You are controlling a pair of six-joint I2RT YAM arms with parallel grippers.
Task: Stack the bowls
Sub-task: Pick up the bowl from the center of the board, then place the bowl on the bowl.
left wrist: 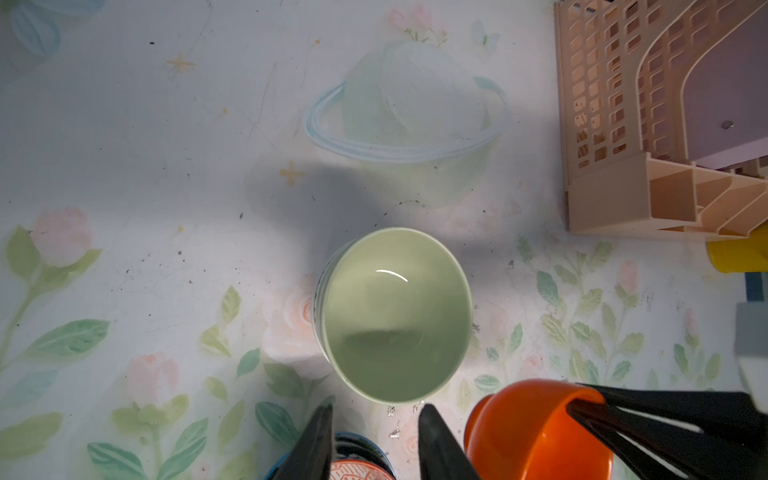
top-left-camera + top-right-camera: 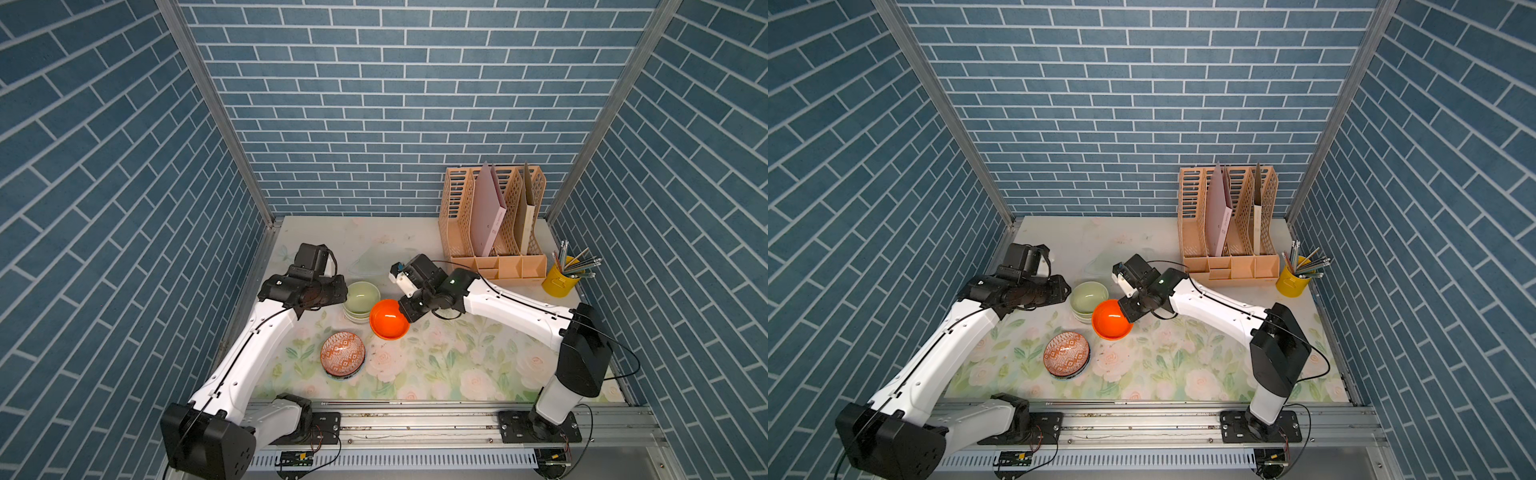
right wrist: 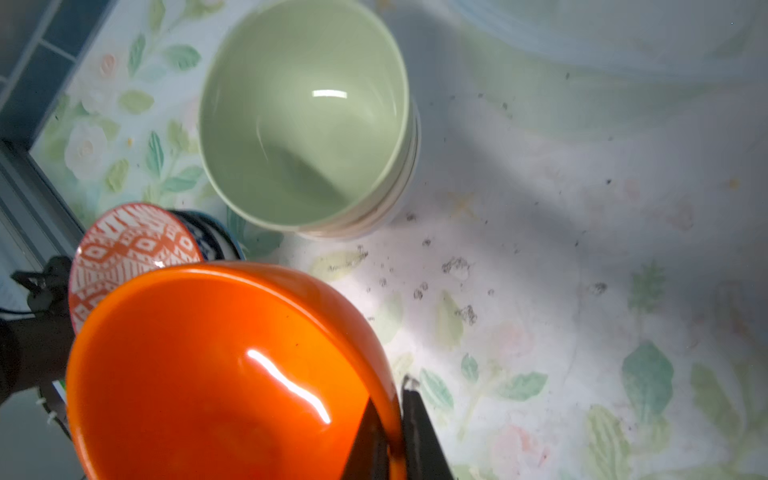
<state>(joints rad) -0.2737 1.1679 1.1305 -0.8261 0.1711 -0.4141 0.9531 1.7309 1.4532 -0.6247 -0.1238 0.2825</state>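
Right pincer (image 3: pixel 392 440) clamped on rim of orange bowl (image 3: pixel 216 374), bowl tilted, just beside green bowl (image 1: pixel 395 316) toward left edge of desk (image 2: pixel 457 365); left pincer (image 1: pixel 374 449) partly open, empty

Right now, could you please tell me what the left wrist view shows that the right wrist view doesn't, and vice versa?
Only left wrist: the peach file organizer and a sliver of the yellow cup. Only right wrist: the blue-tiled wall and the inside of the orange bowl. Both: the green bowl, the red-orange patterned bowl, and the right fingers pinching the orange bowl's rim.
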